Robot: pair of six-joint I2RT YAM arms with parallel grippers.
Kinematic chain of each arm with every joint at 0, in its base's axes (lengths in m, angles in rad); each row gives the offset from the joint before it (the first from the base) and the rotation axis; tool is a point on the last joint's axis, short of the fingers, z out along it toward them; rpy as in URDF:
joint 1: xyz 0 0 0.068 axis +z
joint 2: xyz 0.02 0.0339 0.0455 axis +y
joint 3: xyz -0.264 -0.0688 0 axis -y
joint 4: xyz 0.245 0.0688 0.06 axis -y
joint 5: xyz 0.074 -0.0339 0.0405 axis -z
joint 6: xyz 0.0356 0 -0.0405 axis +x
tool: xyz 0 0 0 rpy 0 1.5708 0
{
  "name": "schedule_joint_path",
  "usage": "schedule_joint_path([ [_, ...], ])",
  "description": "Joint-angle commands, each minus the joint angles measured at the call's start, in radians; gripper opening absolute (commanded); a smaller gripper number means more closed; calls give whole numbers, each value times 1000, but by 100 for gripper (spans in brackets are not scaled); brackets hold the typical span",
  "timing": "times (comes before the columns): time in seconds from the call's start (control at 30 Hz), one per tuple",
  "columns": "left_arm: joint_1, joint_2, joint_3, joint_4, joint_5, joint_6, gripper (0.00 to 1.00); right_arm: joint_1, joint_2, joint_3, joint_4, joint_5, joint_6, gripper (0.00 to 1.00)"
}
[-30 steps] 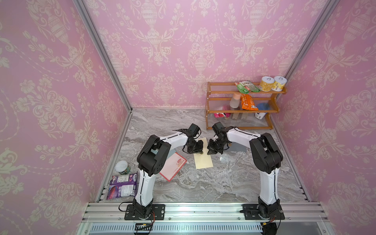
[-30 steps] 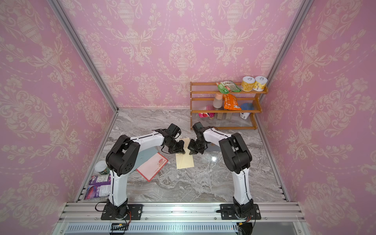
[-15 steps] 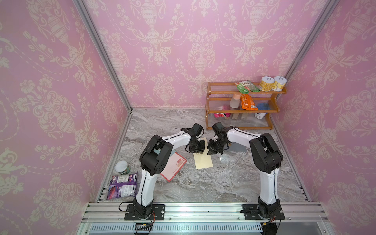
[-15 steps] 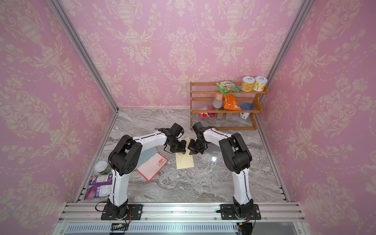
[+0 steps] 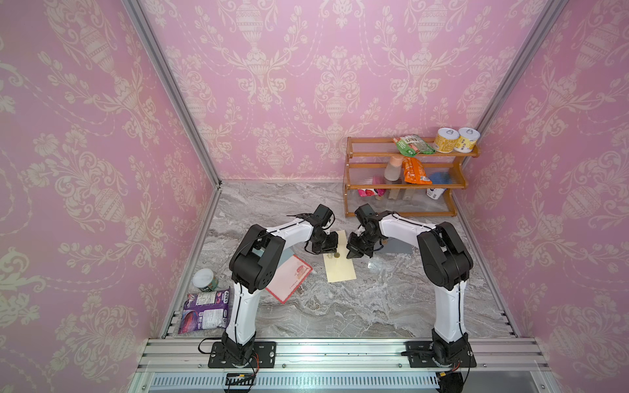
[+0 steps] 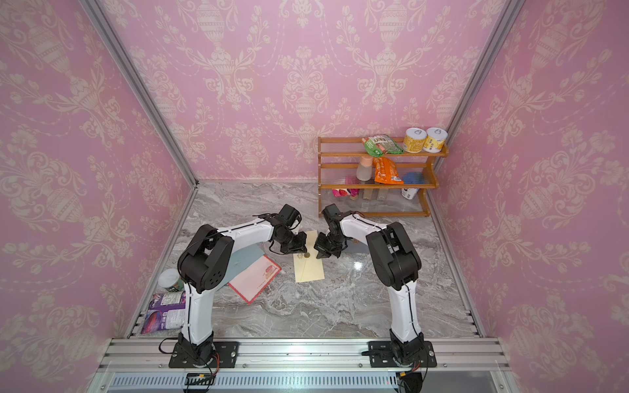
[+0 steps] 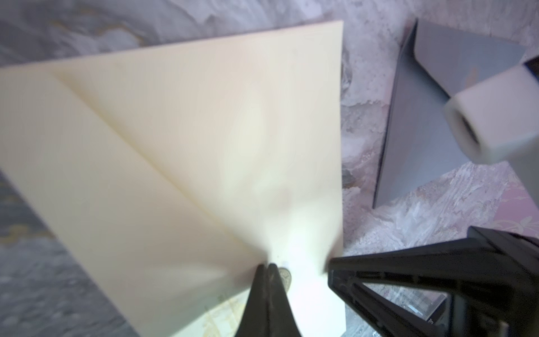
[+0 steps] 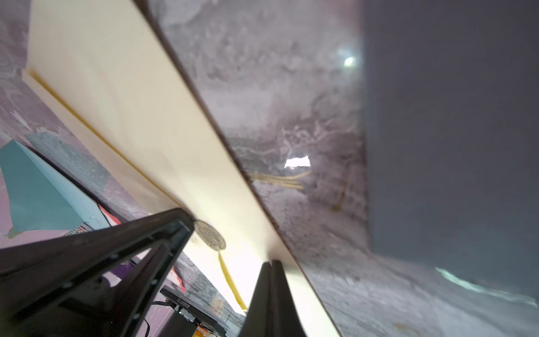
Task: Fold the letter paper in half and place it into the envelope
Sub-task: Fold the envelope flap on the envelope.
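A cream envelope lies on the marble table, with a round seal at the tip of its pointed flap. My left gripper is shut, its tips on the flap tip beside the seal. My right gripper is shut too, pressed on the envelope's right edge. Whether either pinches paper I cannot tell. The letter paper, pink with a red border, lies flat left of the envelope, apart from both grippers.
A grey sheet lies behind the right gripper, and a blue-grey sheet lies under the left arm. A wooden shelf with cans and packets stands at the back right. A small tin and a purple packet sit front left.
The left arm has shifted slightly left and back, uncovering the envelope's seal. The right arm, the envelope and the pink paper have not visibly moved.
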Motion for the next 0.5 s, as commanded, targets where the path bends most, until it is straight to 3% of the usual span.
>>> schedule_joint_path([
  [0.0,9,21,-38,-98,-83,39,0,3,95,-35,-56,122,16,0],
  [0.33,-71,94,37,-81,-61,-7,0,1,92,-27,-63,127,14,0],
  [0.47,-67,72,30,-118,-109,27,0,1,85,-28,-52,121,13,0],
])
